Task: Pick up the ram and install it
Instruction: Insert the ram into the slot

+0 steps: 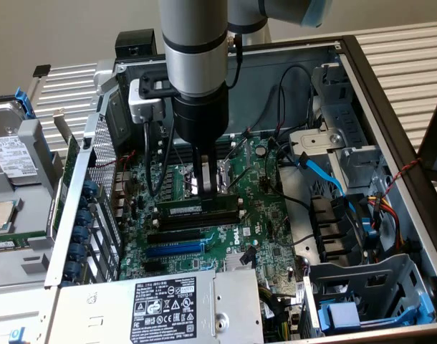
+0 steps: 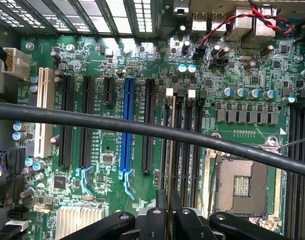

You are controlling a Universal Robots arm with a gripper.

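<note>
One ram [image 1: 186, 208] is clamped on its long edge between the nearly closed fingers of the gripper [image 1: 210, 190]. It is held at the black slots [image 1: 197, 222] of the motherboard [image 1: 265, 215].

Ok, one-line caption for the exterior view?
Gripper shut on the long green ram stick, low over the green motherboard inside the open metal computer case.

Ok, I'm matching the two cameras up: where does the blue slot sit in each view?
Exterior view: the blue slot lies lower in the picture than the tool, toward the exterior view's left.
Wrist view: the blue slot runs between a long black slot and a short black slot.
Shared landmark: that long black slot, right beside the blue one.
</note>
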